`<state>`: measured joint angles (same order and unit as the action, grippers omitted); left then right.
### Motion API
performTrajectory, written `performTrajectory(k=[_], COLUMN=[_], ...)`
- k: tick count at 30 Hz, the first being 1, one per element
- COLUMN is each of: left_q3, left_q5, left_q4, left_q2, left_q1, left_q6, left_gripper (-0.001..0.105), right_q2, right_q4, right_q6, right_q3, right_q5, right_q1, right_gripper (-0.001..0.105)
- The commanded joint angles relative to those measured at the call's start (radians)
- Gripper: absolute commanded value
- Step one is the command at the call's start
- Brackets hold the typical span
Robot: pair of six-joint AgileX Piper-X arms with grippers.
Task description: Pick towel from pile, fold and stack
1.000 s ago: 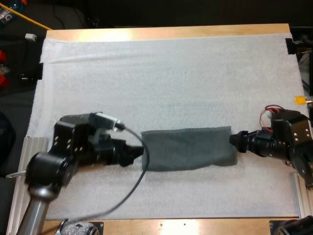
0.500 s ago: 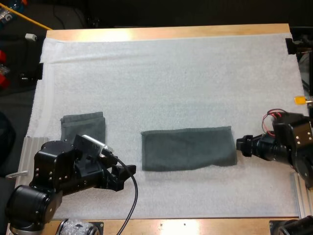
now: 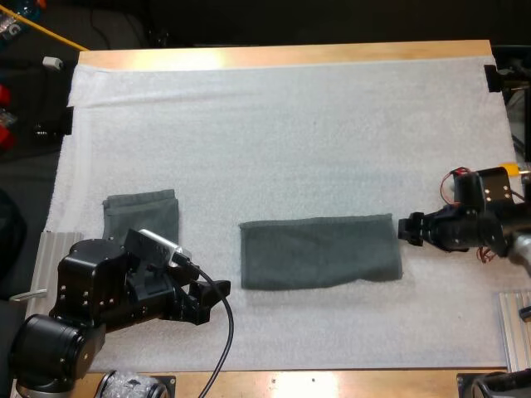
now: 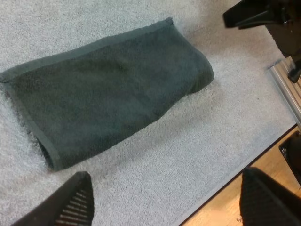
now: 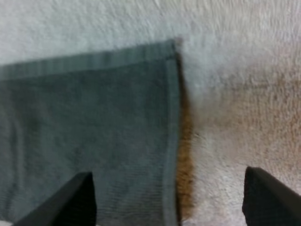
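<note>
A dark grey-green towel [image 3: 319, 251], folded into a long strip, lies flat on the mat's near middle. A smaller folded towel [image 3: 141, 215] rests at the near left. My left gripper [image 3: 202, 303] stands open, off the strip's near-left corner and clear of it. In the left wrist view the strip [image 4: 108, 89] lies ahead of my left gripper [image 4: 169, 207], whose fingers [image 4: 77, 200] stand wide apart. My right gripper [image 3: 405, 230] is open, just right of the strip's right end. In the right wrist view the towel's hemmed end [image 5: 171, 132] lies ahead of my right gripper [image 5: 169, 202].
The white mat [image 3: 282, 124] covers most of the wooden table [image 3: 282, 55]. Metal rails sit at the near left [image 3: 37, 257] and near right [image 3: 514, 327] edges. The right arm's gripper [image 4: 254, 14] shows beyond the towel's far end in the left wrist view.
Both grippers stayed open. My left gripper drew back toward the near left, uncovering the small folded towel. My right gripper came down lower.
</note>
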<state>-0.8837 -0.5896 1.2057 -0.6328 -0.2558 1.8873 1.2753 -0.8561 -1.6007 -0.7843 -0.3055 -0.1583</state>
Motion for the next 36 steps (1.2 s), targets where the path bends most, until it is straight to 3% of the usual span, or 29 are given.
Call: performTrajectory(k=[1,8,23,30,34,36], left_q3=[-0.005,-0.003,-0.003,-0.003,-0.003,-0.003], left_q5=[0.011,0.022,0.022,0.022,0.022,0.022], left_q4=[0.002,0.002,0.002,0.002,0.002,0.002], left_q2=[-0.001,-0.014,-0.013,-0.013,-0.013,-0.013], left_q1=[0.0,0.0,0.0,0.0,0.0,0.0], left_q6=[0.006,0.007,0.019,0.019,0.019,0.019], left_gripper=[0.063,0.063,0.063,0.063,0.063,0.063], right_q2=[0.028,0.173,0.388,0.401,0.391,0.366], right_q4=[0.006,0.062,0.176,0.176,0.154,0.133], right_q6=[-0.038,-0.052,0.092,0.14,0.137,0.116], right_q3=[-0.009,-0.009,-0.009,-0.009,-0.009,-0.009], right_q5=[-0.039,-0.162,-0.304,-0.256,-0.22,-0.173], right_q1=[0.009,0.009,-0.025,-0.085,-0.086,-0.086], right_gripper=[0.063,0.063,0.062,0.033,0.004,0.0])
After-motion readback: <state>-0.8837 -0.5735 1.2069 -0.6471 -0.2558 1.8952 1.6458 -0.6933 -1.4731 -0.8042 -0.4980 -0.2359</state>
